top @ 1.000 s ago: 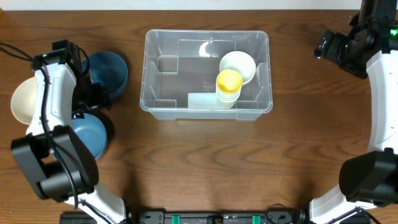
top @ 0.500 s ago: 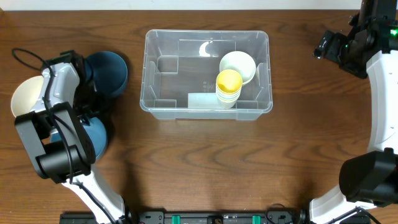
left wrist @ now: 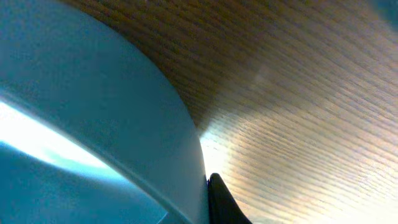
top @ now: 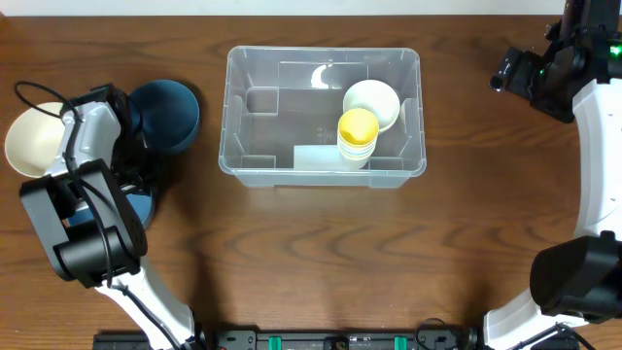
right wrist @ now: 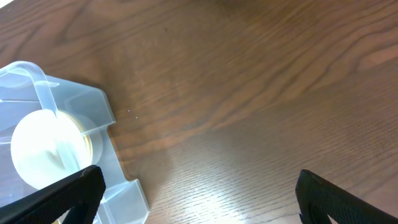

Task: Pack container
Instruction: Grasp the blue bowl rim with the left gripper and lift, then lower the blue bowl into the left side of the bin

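**Left tool shuts on pale blue bowl; cream bowl slides outward**

Since a second ago, the left arm has swung down over the bowls at the left of the bench [top: 321,253], its jaws have closed, and the cream bowl [top: 34,141] has shifted outward toward the left edge. Less of the pale blue bowl [left wrist: 81,112] now shows under the arm than before.

Nearest the robot, the left tool [left wrist: 208,196] is closed narrow on the rim of the pale blue bowl. In the left wrist view one black finger [left wrist: 221,202] lies tight against the outside of the rim, and the other finger is hidden behind the bowl's wall. The cream bowl sits just left of the arm. The dark blue bowl [top: 170,112] sits just right of it, a little farther back, partly covered by the arm.

The container [top: 225,117] stands well apart from the bowls, at the middle of the bench toward the far side. Inside it, in the right half, a white bowl [top: 374,102] lies against a stack of yellow cups [top: 357,131]. A white label [top: 316,157] shows on the base near the front wall, and the left half is bare.

Farthest back, at the right corner, the right tool [right wrist: 199,199] hangs with its jaws spread wide and nothing between them. It is over bare wood just beyond the container's right corner.
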You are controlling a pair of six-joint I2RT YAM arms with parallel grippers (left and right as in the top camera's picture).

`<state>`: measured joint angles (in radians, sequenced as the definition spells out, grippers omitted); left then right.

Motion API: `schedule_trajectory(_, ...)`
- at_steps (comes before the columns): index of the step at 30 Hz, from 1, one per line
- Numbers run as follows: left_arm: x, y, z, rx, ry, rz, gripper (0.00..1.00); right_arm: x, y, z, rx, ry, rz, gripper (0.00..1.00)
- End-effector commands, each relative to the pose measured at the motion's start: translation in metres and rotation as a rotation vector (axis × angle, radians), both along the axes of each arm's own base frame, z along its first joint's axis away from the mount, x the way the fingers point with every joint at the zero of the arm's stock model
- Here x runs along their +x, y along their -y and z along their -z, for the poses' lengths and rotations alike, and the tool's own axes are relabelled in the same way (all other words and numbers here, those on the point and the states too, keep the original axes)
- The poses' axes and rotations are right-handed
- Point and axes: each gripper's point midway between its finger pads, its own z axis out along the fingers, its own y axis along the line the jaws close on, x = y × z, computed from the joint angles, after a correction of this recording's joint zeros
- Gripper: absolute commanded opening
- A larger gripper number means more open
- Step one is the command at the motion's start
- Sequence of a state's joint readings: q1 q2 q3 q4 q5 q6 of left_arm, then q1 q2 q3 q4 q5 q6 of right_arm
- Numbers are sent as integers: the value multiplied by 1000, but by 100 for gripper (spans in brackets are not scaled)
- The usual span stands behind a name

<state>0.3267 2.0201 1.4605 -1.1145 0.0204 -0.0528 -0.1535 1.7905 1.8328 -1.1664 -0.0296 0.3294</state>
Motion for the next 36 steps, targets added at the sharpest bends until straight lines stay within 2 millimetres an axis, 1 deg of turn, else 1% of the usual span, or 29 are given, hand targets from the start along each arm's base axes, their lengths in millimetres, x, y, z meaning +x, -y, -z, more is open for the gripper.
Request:
schedule_trajectory(1,5,5,-24,-13,78,-19,6,-1,2,-10,-4,25,11,99)
schedule_trajectory(5,8,9,-58,-10,178,-21,6,0,2,-10,-4,25,11,99)
schedule_trajectory(8,6,13,-92,2,268,-19,6,-1,2,-10,-4,25,11,99)
schedule_trajectory(11,-2,20,-127,8,358,-15,6,0,2,-10,-4,25,11,99)
schedule_trajectory(15,-7,41,-172,-25,521,13,6,-1,2,-10,-4,25,11,99)
schedule_trajectory(17,-5,54,-190,-32,599,59,6,0,2,-10,-4,25,11,99)
schedule_trajectory(19,0,67,-203,-27,663,112,6,0,2,-10,-4,25,11,99)
schedule_trajectory(21,7,83,-211,-30,708,186,6,-1,2,-10,-4,25,11,99)
schedule_trajectory(23,16,104,-215,-46,742,264,6,-1,2,-10,-4,25,11,99)
schedule_trajectory(26,32,145,-215,-78,783,423,6,-1,2,-10,-4,25,11,99)
schedule_trajectory(29,46,175,-211,-68,807,533,6,-1,2,-10,-4,25,11,99)
schedule_trajectory(33,60,196,-205,-7,822,603,6,-1,2,-10,-4,25,11,99)
schedule_trajectory(36,66,215,-200,-11,833,671,6,-1,2,-10,-4,25,11,99)
